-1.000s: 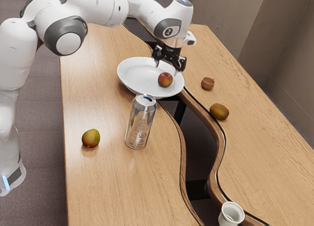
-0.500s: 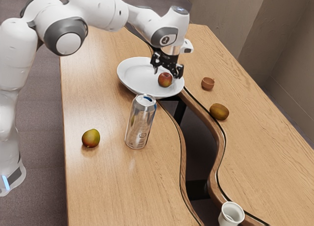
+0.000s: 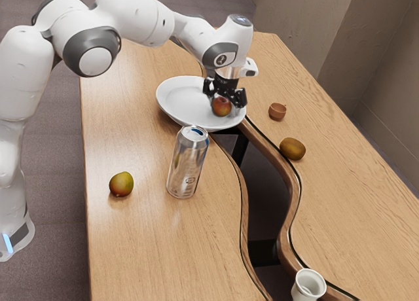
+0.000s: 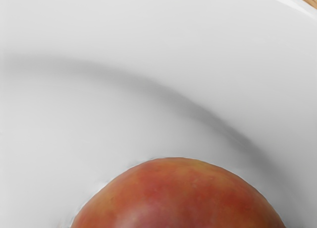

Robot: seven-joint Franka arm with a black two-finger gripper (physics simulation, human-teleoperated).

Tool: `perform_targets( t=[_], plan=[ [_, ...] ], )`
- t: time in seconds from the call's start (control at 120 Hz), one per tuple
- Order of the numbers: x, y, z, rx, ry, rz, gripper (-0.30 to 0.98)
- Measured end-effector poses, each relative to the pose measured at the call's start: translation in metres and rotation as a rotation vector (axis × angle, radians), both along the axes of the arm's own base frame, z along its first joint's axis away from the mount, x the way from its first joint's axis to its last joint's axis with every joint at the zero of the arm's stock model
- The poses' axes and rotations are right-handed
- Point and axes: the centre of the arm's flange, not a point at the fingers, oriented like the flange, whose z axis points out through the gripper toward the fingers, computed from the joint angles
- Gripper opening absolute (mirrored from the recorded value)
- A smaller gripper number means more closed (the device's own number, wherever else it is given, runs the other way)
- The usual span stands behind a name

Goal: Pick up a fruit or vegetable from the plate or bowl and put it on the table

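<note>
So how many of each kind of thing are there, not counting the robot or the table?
Fruits or veggies: 3 (red one, green-and-red one, brown one)
Plates: 1 (white plate)
Cans: 1 (silver can)
Little cups or pots: 2 (brown pot, white cup)
Total: 7

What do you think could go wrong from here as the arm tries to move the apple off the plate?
The open gripper is low around the round apple, so an off-centre squeeze might roll it across the plate. A low carry toward the tall can near the rim could topple it. Releasing over the dark gap might lose the fruit.
</note>
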Motion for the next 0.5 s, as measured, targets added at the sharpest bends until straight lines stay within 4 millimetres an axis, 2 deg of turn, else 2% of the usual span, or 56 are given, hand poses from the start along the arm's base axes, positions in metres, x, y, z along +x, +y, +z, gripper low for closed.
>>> perform_targets(
  t=[0.25, 0.342, 0.417, 0.5],
  plan=[
    [-0.015, 0.001, 0.002, 0.003, 0.011, 0.051, 0.13],
    [-0.02, 0.001, 0.003, -0.005, 0.009, 0.07, 0.13],
    [-0.025, -0.002, 0.021, -0.013, -0.022, 0.078, 0.18],
    [-0.034, -0.011, 0.051, -0.033, -0.077, 0.075, 0.28]
  ],
)
